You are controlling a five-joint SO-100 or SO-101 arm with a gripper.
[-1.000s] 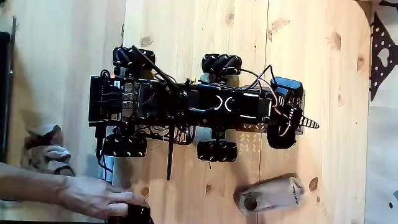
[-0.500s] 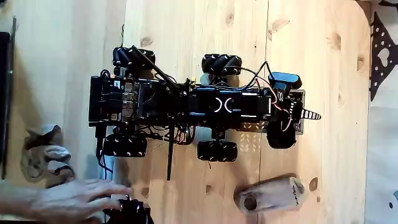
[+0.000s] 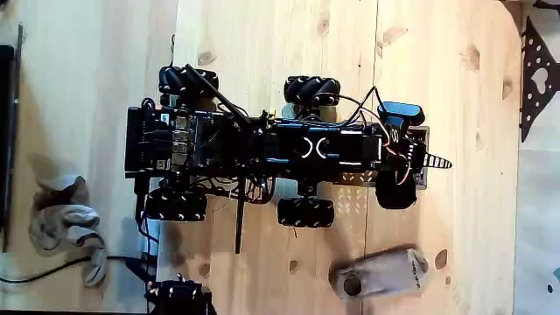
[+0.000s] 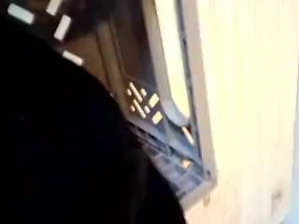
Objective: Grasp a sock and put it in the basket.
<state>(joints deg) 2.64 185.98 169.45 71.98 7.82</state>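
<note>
Pale pine boards carry your black wheeled robot (image 3: 262, 153), its arm folded along the chassis with the gripper (image 3: 435, 162) pointing to the right of the fixed view; you cannot tell whether it is spread or pinched. In the wrist view a black mass, possibly the limp black sock (image 4: 65, 140), hangs before the brown perforated plastic basket (image 4: 154, 103). 1 beige-grey spotted sock (image 3: 381, 273) and pale grey socks (image 3: 61, 232) lie apart. Delivery looks close, release unconfirmed.
</note>
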